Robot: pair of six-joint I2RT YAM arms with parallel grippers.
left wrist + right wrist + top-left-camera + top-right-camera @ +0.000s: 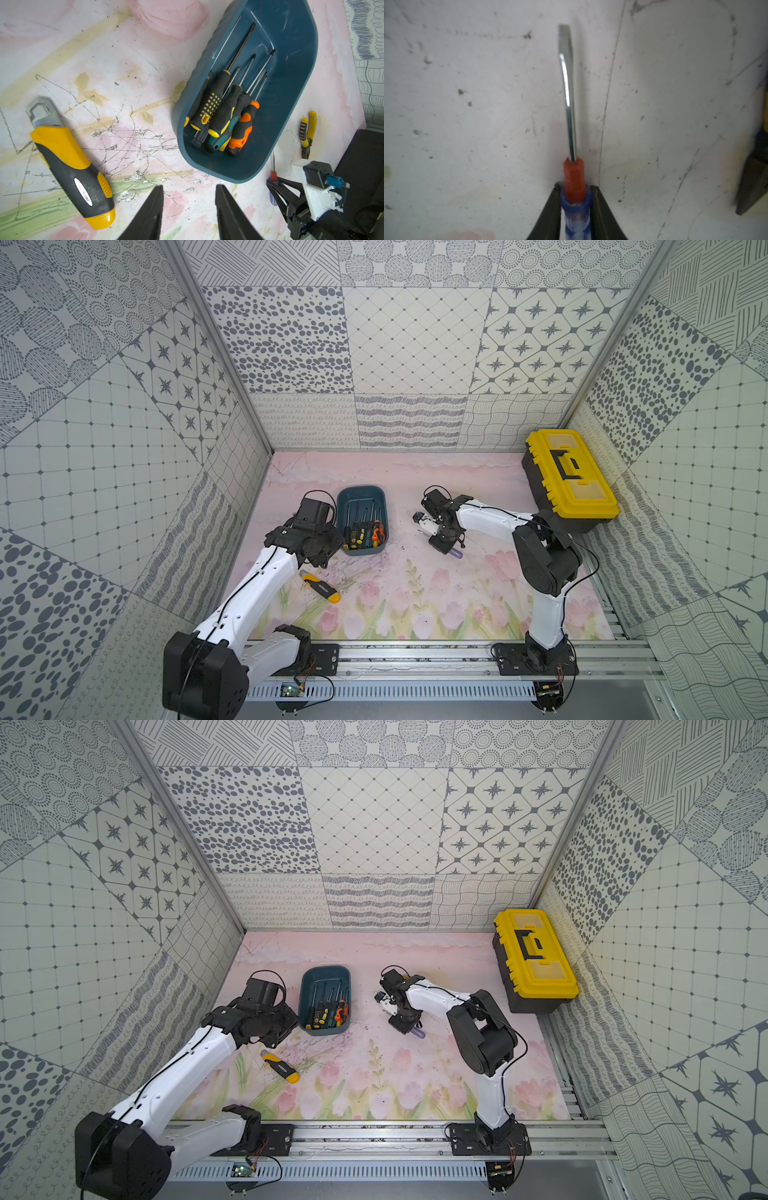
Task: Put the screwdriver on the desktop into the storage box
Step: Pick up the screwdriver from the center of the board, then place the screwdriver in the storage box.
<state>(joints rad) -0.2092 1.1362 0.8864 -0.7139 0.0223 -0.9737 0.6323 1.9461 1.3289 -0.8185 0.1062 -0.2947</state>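
Carrying everything, the pale pink tulip-printed tabletop (415, 481) shows a bare lane on the right-arm side of the dark teal, round-cornered plastic storage box (360, 494); the yellow-and-black handled toolbox (569, 477) stands well beyond it. The box already holds several black, yellow and orange-handled screwdrivers (224, 112), bunched at its near end. Well apart from the box, the right claw (575, 188) pinches the slim flat-blade screwdriver (574, 180) by its clear blue handle, apparently low against the tabletop; lifting, carrying and releasing are left. The left claw (189, 187) hangs spread and empty near the box's near end. The box's far end looks free, past its rim. Small yellow-handled pliers (307, 133) lie beside that lane.
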